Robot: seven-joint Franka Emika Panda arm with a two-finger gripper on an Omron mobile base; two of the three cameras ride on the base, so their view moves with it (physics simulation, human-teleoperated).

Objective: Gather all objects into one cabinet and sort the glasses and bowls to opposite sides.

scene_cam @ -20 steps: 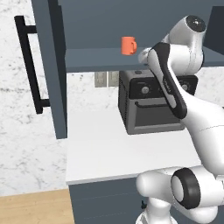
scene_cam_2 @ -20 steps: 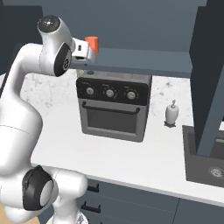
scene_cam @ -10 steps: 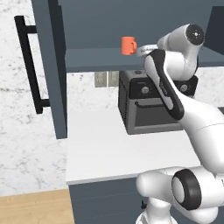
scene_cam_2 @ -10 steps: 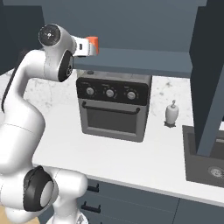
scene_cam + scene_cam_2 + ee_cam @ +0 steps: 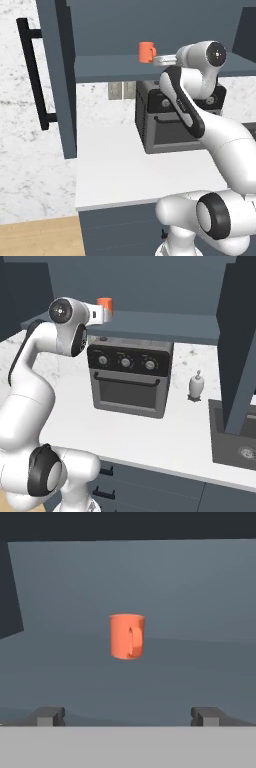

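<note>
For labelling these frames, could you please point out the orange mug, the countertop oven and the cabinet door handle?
orange mug (image 5: 127, 636): hand view, middle of its side.
countertop oven (image 5: 129, 385): right base view, door front.
cabinet door handle (image 5: 35, 75): left base view, middle of the bar.

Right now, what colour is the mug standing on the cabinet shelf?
Bright orange; the mug shows best in the hand view.
</note>
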